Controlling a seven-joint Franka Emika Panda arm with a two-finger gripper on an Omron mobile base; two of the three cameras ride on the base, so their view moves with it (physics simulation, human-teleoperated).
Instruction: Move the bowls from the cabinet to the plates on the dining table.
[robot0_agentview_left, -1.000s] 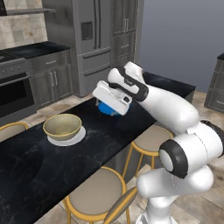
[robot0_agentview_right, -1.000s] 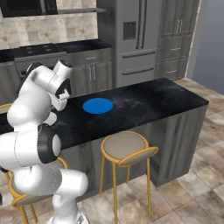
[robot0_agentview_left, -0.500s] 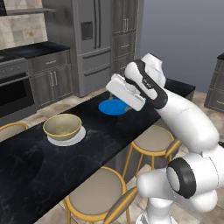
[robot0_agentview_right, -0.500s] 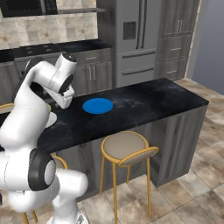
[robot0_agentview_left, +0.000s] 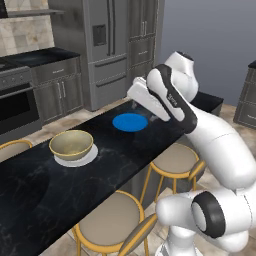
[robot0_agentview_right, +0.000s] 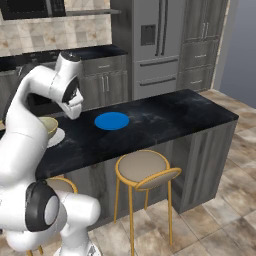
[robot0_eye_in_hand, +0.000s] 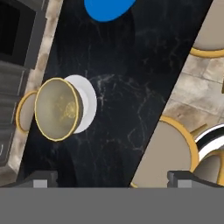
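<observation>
Judging progress, we're halfway: tan bowl (robot0_agentview_left: 73, 144) sits on white plate (robot0_agentview_left: 89, 158); blue plate (robot0_agentview_left: 130, 122) bare; gripper (robot0_eye_in_hand: 111, 177) wide, empty.

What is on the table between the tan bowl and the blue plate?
Nothing: in the left base view, only bare black marble table top lies between the tan yellow-rimmed bowl, sitting on the white plate, and the flat blue plate.

Glossy white rounded arm (robot0_agentview_left: 220, 150) segments, dark grey joint rings, small dark fingers (robot0_eye_in_hand: 43, 178).
</observation>
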